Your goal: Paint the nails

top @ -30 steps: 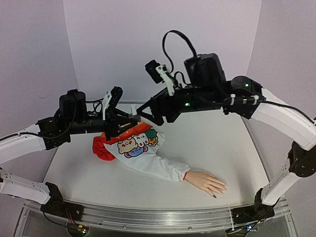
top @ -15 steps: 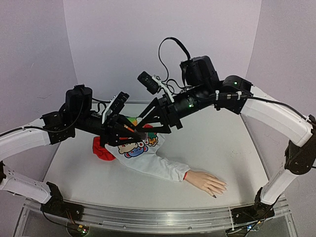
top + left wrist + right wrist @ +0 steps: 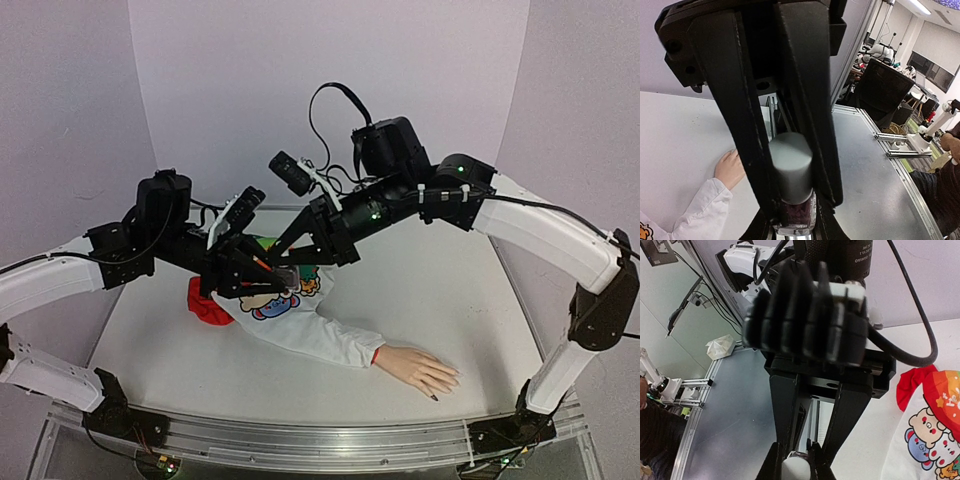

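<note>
A small clear bottle (image 3: 796, 214) of dark polish with a pale grey cap (image 3: 790, 165) is held above the doll's shirt. My left gripper (image 3: 260, 271) (image 3: 794, 229) is shut on the glass body. My right gripper (image 3: 290, 266) (image 3: 796, 465) comes from the opposite side and is shut on the cap (image 3: 798, 470). The mannequin hand (image 3: 418, 368) lies flat near the table's front edge, well below and to the right of both grippers. Its nails (image 3: 450, 379) are tiny, and one (image 3: 435, 398) is dark. The hand (image 3: 730, 168) also shows in the left wrist view.
A white long sleeve (image 3: 320, 338) runs from the hand up to a shirt with cartoon animals (image 3: 275, 295) and a red cloth (image 3: 207, 305). The white table (image 3: 450, 290) has a metal rail (image 3: 320, 440) along its near edge. Purple walls stand on three sides.
My right gripper has swung down and left to the bottle and closed on its cap. My left arm has shifted slightly right, still holding the bottle.
</note>
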Robot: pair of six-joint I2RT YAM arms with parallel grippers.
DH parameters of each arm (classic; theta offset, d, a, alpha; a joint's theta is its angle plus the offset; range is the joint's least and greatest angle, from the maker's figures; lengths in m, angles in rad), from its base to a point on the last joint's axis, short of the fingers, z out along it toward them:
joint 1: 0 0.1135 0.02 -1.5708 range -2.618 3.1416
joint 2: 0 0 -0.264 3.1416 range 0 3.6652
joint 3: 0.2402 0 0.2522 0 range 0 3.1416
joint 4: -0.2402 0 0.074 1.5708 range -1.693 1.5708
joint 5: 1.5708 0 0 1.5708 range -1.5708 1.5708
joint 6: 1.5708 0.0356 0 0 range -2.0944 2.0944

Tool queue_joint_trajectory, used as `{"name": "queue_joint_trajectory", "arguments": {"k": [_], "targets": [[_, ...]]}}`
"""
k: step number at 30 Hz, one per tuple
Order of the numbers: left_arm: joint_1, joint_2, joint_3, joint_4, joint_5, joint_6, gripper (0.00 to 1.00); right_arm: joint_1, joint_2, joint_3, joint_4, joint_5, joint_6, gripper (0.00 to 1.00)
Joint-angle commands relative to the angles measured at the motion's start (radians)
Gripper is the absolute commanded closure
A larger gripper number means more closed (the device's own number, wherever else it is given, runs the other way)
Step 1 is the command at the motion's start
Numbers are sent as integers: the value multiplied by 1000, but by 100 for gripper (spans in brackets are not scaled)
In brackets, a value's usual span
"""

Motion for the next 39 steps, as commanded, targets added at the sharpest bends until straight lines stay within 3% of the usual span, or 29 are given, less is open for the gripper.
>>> {"name": "queue_joint_trajectory", "arguments": {"k": [1,4,11,13,16,20,21,24,26,28,31,35,39], "targets": [[4,-18,53,2,-193,16,100,3,-17,-6,11,17,40,100],[6,-20,57,-12,-466,-29,100,3,-37,-58,19,262,72,100],[12,56,69,-7,-1336,-134,100,53,-26,-121,44,1293,380,100],[14,112,100,-6,-1405,-146,100,91,3,-95,41,1440,435,100],[14,165,142,4,-1386,-153,100,146,54,-23,23,1576,431,100],[14,151,109,42,-1258,-93,100,134,32,-21,20,1458,386,98],[14,141,95,43,-1218,-71,100,126,17,-27,20,1378,358,92],[14,93,43,45,-1045,-9,100,79,-44,-65,21,1112,278,56],[14,57,8,37,-914,40,100,40,-93,-108,24,919,234,42],[14,24,-16,25,-785,75,100,-6,-135,-130,27,688,200,35],[14,-1,-27,-8,-590,117,100,-48,-166,-160,30,430,116,28],[14,-10,-9,-42,-318,147,100,-72,-154,-158,22,146,-3,28],[14,13,40,-79,-170,137,100,-76,-135,-143,22,-55,-82,29]]}}
